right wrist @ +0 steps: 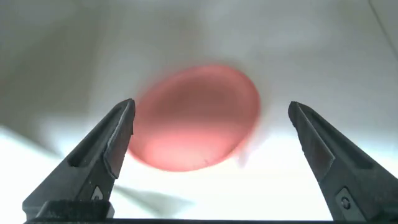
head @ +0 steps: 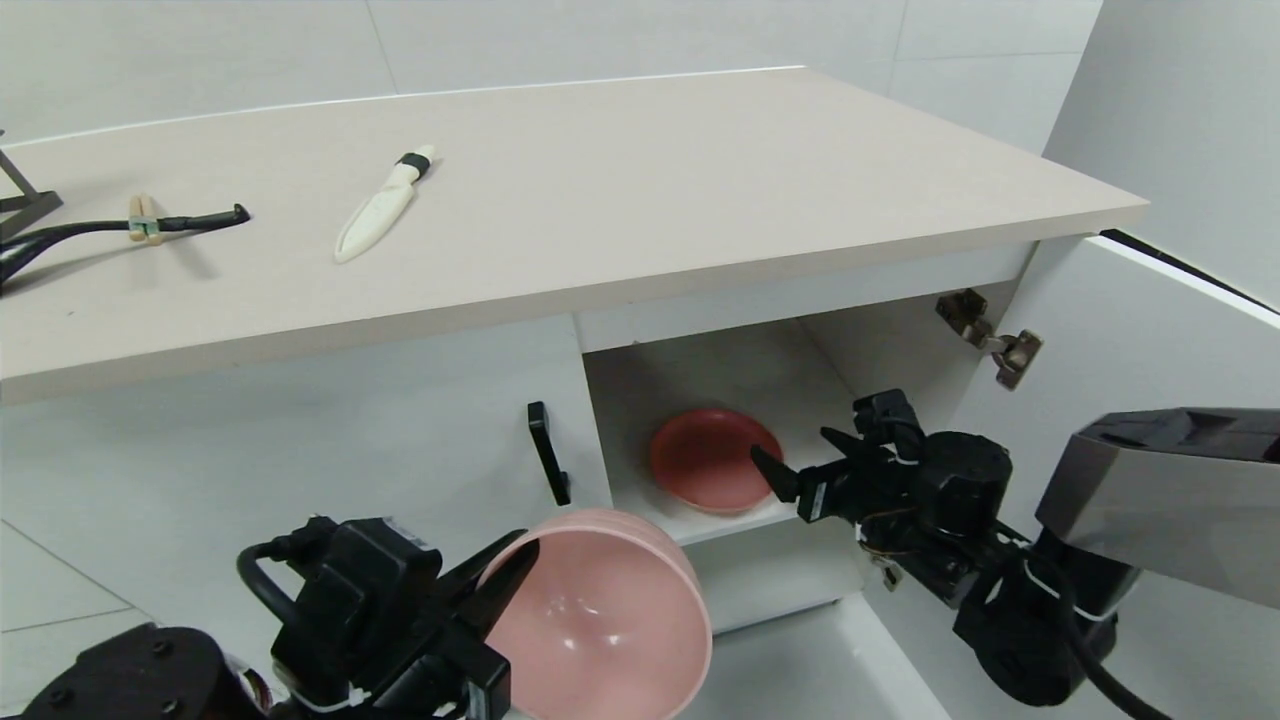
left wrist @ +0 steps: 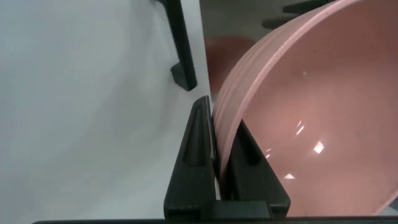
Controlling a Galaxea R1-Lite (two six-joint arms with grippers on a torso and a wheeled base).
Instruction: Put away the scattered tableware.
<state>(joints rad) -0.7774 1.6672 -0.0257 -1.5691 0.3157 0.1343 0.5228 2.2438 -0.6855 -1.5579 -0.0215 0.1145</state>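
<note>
Stowing the bowl [head: 610,620]: judged to be the step in hand.

- **Bowl:** pink, tilted with its mouth facing up and out. It hangs low, at about seven o'clock of the open cupboard bay, and is not yet inside.
- **Left gripper [head: 515,560]:** pinching the bowl's rim, one finger inside and one outside. The left wrist view shows the rim of the bowl [left wrist: 311,112] clamped in the gripper [left wrist: 221,115].
- **Plate [head: 710,460]:** red, lying flat on the shelf [head: 730,525], at one o'clock of the bowl. It counts as put away.
- **Right gripper [head: 795,450]:** jaws spread wide with nothing between them. It hangs at the bay's mouth, at about four o'clock of the plate, aimed at it but apart from it. Its own view frames the plate [right wrist: 199,118] between the spread fingers of the gripper [right wrist: 211,107].
- **Knife [head: 385,205]:** cream, lying on the counter [head: 650,180] at eleven o'clock of the plate and well apart from it. It is not yet put away.
- **Handle [head: 548,452]:** black, on the shut door at nine o'clock of the plate.

**Next move, as judged:**
- Raise the bowl to shelf height.
- Pass it in at three o'clock of the handle.
- Level it and set it on or beside the plate.
- Open the fingers only once its base rests.
- The right gripper probably has to clear the opening first.
</note>
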